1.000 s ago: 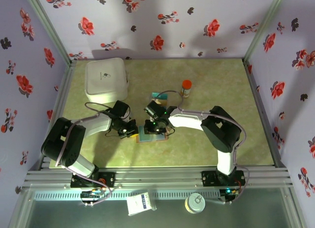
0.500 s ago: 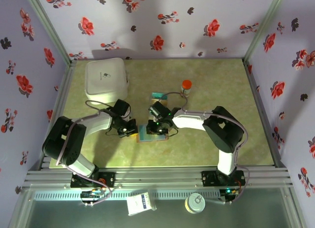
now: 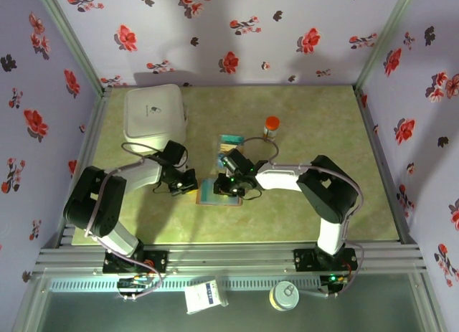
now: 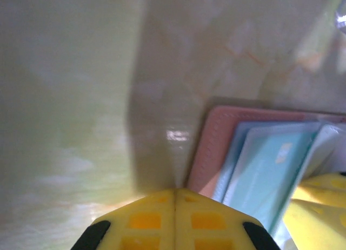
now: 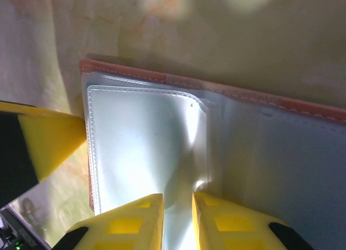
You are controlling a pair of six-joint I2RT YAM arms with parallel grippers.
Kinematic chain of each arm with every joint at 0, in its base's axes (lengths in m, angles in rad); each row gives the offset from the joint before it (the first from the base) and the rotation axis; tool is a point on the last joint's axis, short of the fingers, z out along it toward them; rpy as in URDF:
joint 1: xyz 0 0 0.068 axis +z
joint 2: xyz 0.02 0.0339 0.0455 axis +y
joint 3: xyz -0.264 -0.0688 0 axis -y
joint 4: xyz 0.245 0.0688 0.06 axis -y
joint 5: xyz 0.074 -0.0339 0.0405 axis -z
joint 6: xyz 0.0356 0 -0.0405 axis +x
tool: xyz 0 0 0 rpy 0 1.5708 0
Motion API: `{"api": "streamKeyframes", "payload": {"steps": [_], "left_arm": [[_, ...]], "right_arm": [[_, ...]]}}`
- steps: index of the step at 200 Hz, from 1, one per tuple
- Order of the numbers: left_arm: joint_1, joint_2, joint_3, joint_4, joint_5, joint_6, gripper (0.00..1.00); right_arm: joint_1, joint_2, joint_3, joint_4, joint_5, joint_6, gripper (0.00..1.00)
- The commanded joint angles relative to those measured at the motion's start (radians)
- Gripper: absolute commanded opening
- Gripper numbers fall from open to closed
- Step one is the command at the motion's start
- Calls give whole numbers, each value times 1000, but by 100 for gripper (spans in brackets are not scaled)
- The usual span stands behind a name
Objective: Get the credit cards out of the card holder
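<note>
Card holder (image 3: pixel 214 193) lies open, centre-near on table: brown stitched leather-like rim, glossy pale-blue sleeves, teal card (image 4: pixel 265 174) tucked inside. L gripper (image 4: pixel 175 207) clenched empty at holder's left edge. R gripper (image 5: pixel 177 217) on sleeve, fingers nearly together; can't tell if pinching. Vs 1 s ago, R gripper sits in about the same place. Beyond: loose teal card (image 3: pixel 232 140), orange-capped bottle (image 3: pixel 271 127), white box (image 3: pixel 154 117) far-left.

Blurry wrist views; glare whitens the card holder (image 5: pixel 146 136).
</note>
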Motion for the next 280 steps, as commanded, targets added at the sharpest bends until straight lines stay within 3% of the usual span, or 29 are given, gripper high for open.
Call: {"api": "streamKeyframes", "payload": {"steps": [1, 25, 74, 110, 157, 280], "left_arm": [[20, 9, 28, -28, -30, 36, 0], [24, -36, 51, -57, -28, 28, 0], [18, -150, 54, -48, 74, -43, 13], [-18, -137, 12, 43, 152, -102, 20], [-64, -87, -19, 107, 149, -143, 24], [-84, -12, -24, 161, 168, -163, 22]], "right_arm": [[-5, -31, -60, 69, 12, 98, 21], [-2, -53, -97, 124, 36, 135, 20], [-4, -47, -115, 157, 23, 128, 20], [-4, -39, -126, 184, 11, 141, 20], [-4, -39, -133, 195, 9, 147, 20], [-4, -45, -136, 211, -1, 152, 20]]}}
